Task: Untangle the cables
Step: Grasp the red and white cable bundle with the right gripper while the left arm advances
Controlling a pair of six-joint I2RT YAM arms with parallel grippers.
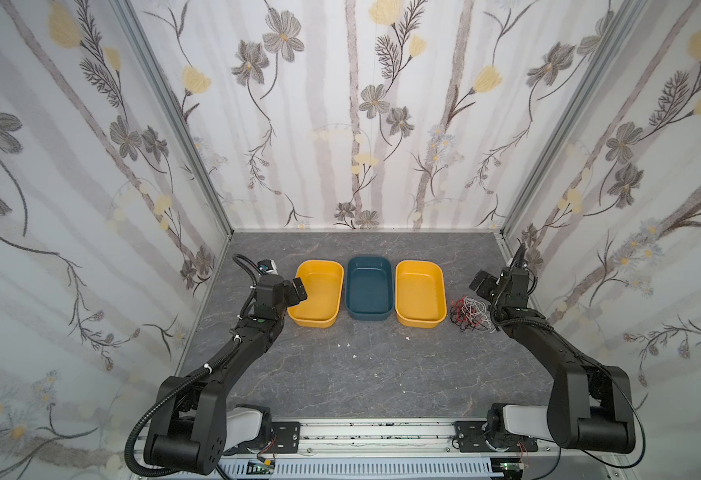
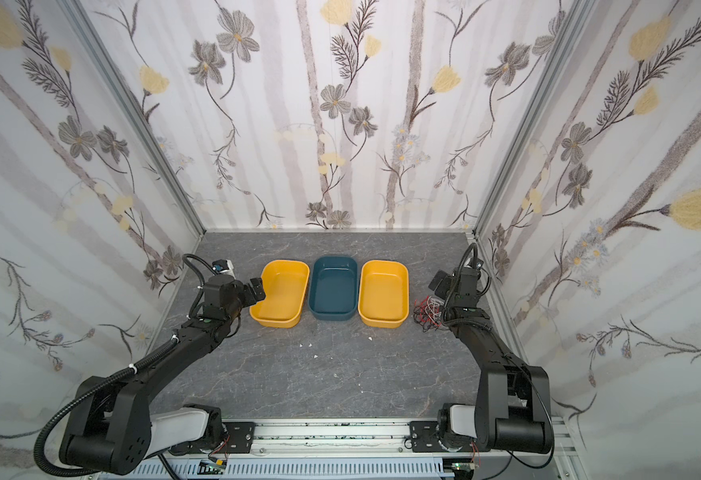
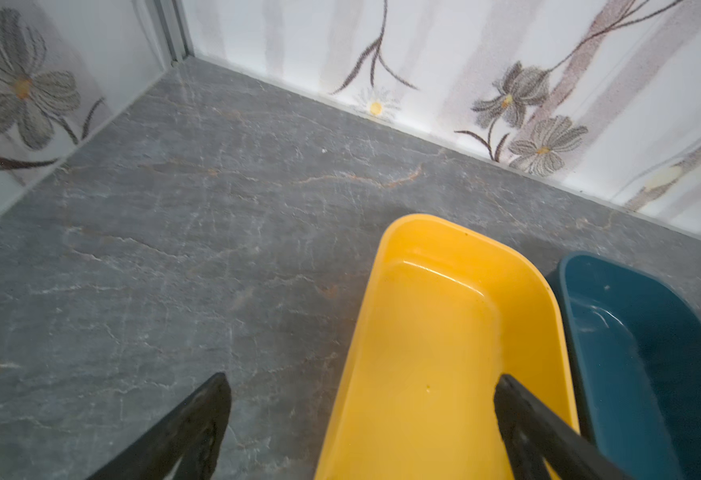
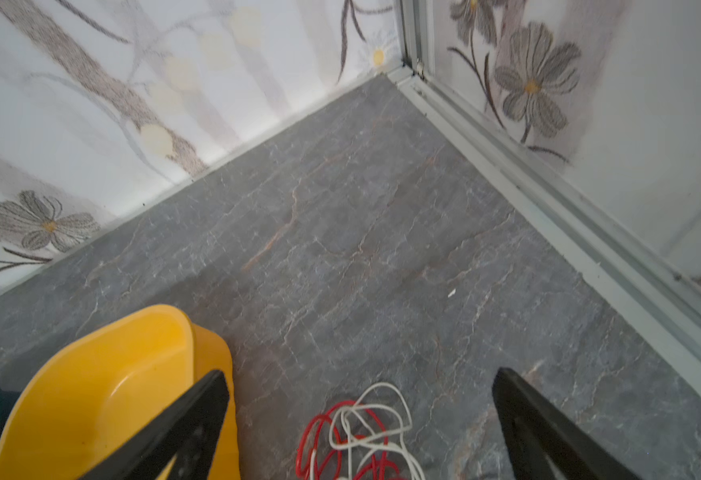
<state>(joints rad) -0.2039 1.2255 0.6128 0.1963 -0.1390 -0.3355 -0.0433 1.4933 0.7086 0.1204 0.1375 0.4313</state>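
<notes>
Hovering over the grey table, I face three bins in a row toward the far side: a yellow left bin, a blue bin in the middle and a yellow right bin, none with anything in it. My left gripper hangs at the left bin's left rim, jaws spread wide and holding nothing. My right gripper is spread just as wide and also holds nothing, and it is raised over the far side of the cables. These lie in one small heap on the table just right of the right bin, between it and my right arm. I judge them very light, limp and thin, so they are easy to miss or let slip, and a pull on one strand would likely drag the whole heap. The best hold looks like a single outer loop, pinched low, with my other gripper pinning the rest. The strands are red, white and black. In the right wrist view a white loop crosses red coils, and the black ones show at the heap's near edge in both top views. I cannot make out any free ends.
</notes>
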